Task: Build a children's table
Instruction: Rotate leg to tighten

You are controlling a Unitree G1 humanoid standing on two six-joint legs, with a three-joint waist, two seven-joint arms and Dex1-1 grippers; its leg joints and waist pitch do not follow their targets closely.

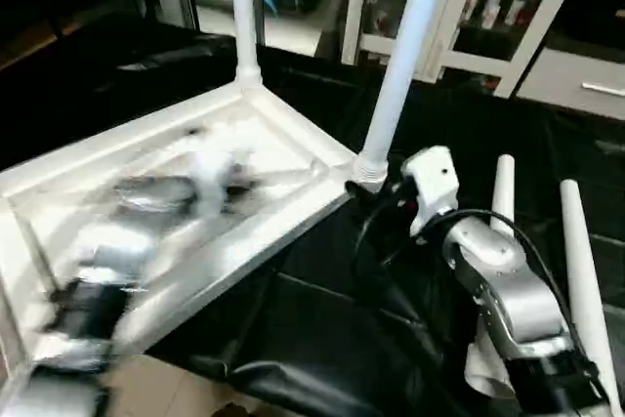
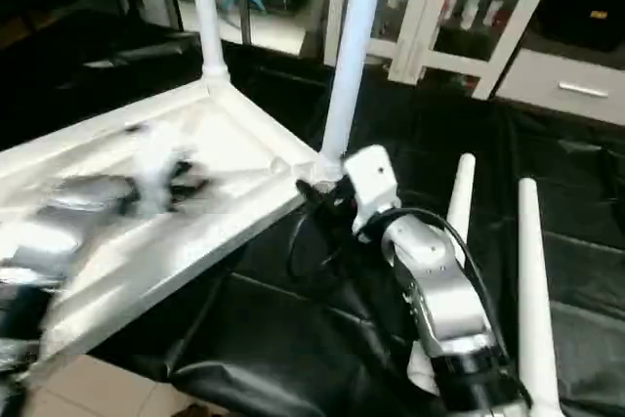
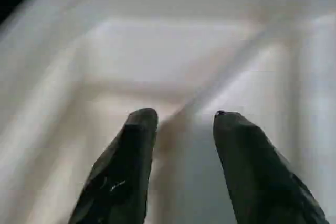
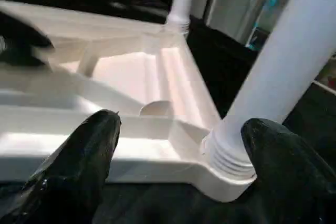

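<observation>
The children's table lies upside down; its white top (image 1: 283, 148) shows the ribbed underside. One leg (image 1: 242, 17) stands in the far corner socket, and another leg (image 1: 405, 56) stands in the near right corner socket (image 1: 369, 171). Two loose legs (image 1: 503, 202) (image 1: 586, 280) lie on the black cloth at the right. My left gripper (image 3: 181, 124), blurred in the head views (image 1: 229, 181), hovers open over the ribbed underside with nothing in it. My right gripper (image 4: 181, 129) stands wide open just in front of the near right socket (image 4: 226, 166), its fingers (image 4: 100, 129) either side of that corner, holding nothing.
A black cloth (image 1: 322, 319) covers the work surface under the top. A white cabinet with glass doors (image 1: 488, 17) stands behind. Light floor tiles (image 1: 156, 388) show at the lower left. A black cable (image 1: 366, 241) loops off my right wrist.
</observation>
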